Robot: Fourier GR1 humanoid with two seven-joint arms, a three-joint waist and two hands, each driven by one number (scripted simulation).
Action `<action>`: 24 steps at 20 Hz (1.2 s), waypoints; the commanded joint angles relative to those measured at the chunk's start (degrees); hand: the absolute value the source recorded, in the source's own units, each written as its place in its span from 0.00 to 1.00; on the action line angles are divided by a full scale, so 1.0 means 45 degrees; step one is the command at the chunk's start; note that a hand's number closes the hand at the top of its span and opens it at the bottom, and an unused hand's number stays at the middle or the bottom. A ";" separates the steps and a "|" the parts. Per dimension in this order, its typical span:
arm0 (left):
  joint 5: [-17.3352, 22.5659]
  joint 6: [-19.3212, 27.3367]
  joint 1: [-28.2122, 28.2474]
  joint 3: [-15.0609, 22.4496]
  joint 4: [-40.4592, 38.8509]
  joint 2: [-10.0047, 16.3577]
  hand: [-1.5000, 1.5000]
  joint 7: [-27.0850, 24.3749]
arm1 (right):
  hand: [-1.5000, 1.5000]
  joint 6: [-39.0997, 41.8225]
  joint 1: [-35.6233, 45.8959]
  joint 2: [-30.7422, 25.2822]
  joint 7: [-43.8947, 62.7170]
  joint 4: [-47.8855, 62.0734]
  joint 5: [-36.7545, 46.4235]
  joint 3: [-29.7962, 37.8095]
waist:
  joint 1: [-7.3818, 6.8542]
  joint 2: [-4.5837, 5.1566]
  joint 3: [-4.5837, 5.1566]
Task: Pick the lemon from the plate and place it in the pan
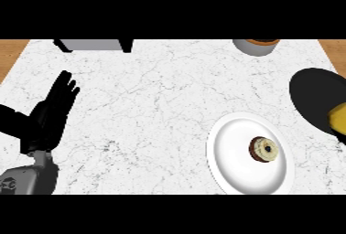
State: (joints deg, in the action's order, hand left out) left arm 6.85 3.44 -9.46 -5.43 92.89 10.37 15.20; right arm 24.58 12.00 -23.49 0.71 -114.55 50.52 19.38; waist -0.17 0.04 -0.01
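The yellow lemon (338, 119) shows at the right edge, cut off by the frame, over the near part of the black pan (316, 96). A black shape just below the lemon blends with the pan, so I cannot tell whether it is my right hand. The white plate (236, 137) lies at the lower right, and on it sits a round brown and cream doughnut-like item (265, 149). My left hand (49, 114) rests open at the left, fingers straight and pointing up, holding nothing.
A grey and black appliance (94, 44) stands at the counter's far edge, left of centre. A grey cup with brown contents (256, 45) stands at the far edge, right of centre. The white marble counter (148, 100) ends in wood at both upper corners.
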 commanded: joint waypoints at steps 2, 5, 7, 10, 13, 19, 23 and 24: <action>-0.0747 0.0584 0.0244 0.0693 0.0115 -0.0735 0.50 -0.0317 | 1.00 -0.0818 0.1711 -0.1124 -0.1246 0.3825 -0.0746 0.1515 | -0.0099 0.0030 -0.0006; 0.0010 -0.0102 0.0008 -0.0086 0.0193 0.0047 0.50 -0.0019 | 1.00 -0.2063 0.2130 -0.1886 -0.2859 0.6543 -0.1021 0.2521 | -0.0189 0.0056 -0.0015; -0.0215 -0.0007 -0.0414 0.0241 -0.0632 -0.0343 0.50 -0.0236 | 1.00 -0.2972 0.2992 -0.2106 -0.3232 0.8181 -0.0574 0.2243 | -0.0172 0.0074 -0.0009; -0.0301 0.0076 -0.0173 0.0078 -0.0683 -0.0382 0.50 -0.0676 | 1.00 -0.3883 0.2847 -0.2554 -0.5061 1.0479 -0.0850 0.2616 | -0.0137 0.0061 -0.0012; -0.0035 -0.0286 -0.0032 0.0053 -0.0247 -0.0156 0.50 -0.0320 | 1.00 -0.4743 0.3686 -0.3082 -0.6555 1.3300 -0.0527 0.2348 | -0.0295 0.0090 -0.0021; -0.0145 -0.0353 0.0161 0.0138 -0.0076 -0.0156 0.50 -0.0368 | 1.00 -0.6301 0.5241 -0.2922 -0.8467 1.7196 -0.0118 0.1850 | -0.0438 0.0129 -0.0027; -0.0429 0.0013 -0.0040 0.0418 -0.0175 -0.0531 0.50 -0.0226 | 1.00 -0.7755 0.5937 -0.3266 -0.9278 1.9747 0.0373 0.1937 | -0.0500 0.0175 -0.0041; -0.0222 -0.0151 -0.0295 0.0177 -0.0754 -0.0483 0.50 -0.0509 | 1.00 -0.8526 0.5893 -0.2929 -0.8686 1.9764 0.0907 0.1608 | -0.0461 0.0187 -0.0034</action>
State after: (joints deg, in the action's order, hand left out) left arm 5.88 2.60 -10.42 -4.54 90.81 8.77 13.59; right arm -6.57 36.52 -37.70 -37.77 -33.35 51.35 27.96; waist -2.04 0.72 -0.14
